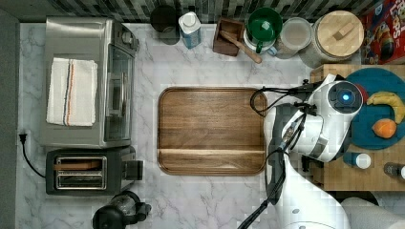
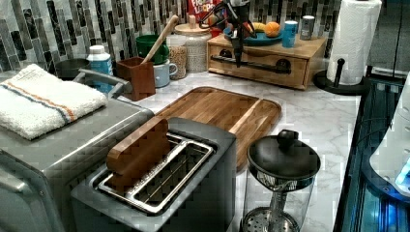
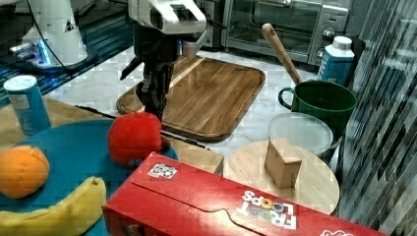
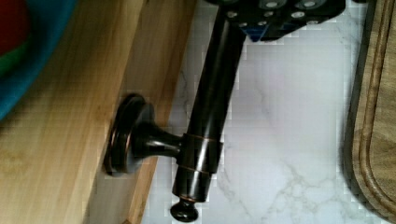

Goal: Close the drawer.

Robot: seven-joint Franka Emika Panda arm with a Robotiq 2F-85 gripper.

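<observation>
The drawer sits in the front of a bamboo box that stands against the marble counter's edge on the top view's right, toward the tiled back wall. In the left view its front looks close to flush with the box, though how far it stands out cannot be told. A dark bar handle runs across the drawer front on round mounts. The gripper hangs straight down right at this bar, near one of its ends, and in the wrist view the bar runs up under the gripper body. Whether the pincer is clamped on the bar or spread around it cannot be told. On top of the box rests a blue plate carrying a banana, an orange and a red fruit. A dark brown cutting board lies in the middle of the counter, just beside the box. A toaster oven with a folded towel on it and a toaster stand along the opposite edge.
</observation>
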